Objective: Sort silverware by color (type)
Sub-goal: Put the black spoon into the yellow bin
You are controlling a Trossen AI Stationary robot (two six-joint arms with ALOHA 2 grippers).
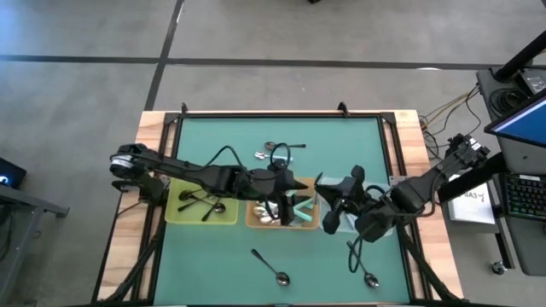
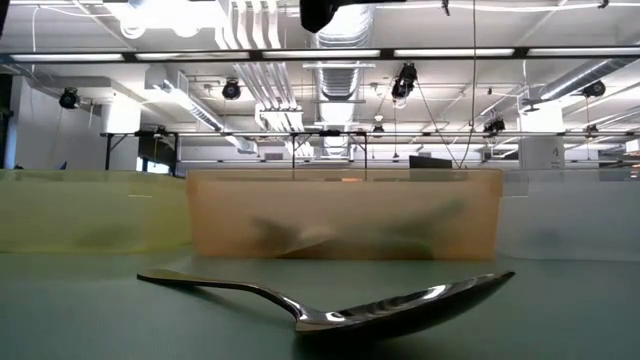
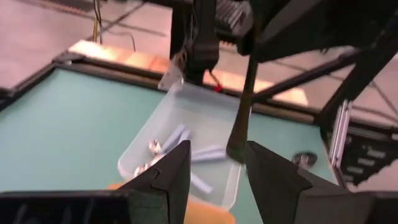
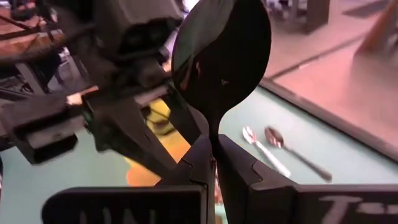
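High view: overhead, looking straight down on the whole bench (image 1: 213, 145). Low view: level with the bench top, close behind a spoon (image 2: 340, 305), facing the orange tray (image 2: 340, 215) and the room beyond. Each wrist view looks forward past its own fingers; both show the opposite arm, near the orange tray.

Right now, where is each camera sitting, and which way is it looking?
High view: above the table, looking straight down; both arms show, left gripper over the orange tray.
Low view: at table height, looking level at a spoon and the trays; no gripper shows.
Left wrist view: on the left arm, looking past its open fingers at the clear tray.
Right wrist view: on the right arm, right gripper shut on a held spoon.
Shared: the wrist views show each other's gripper.
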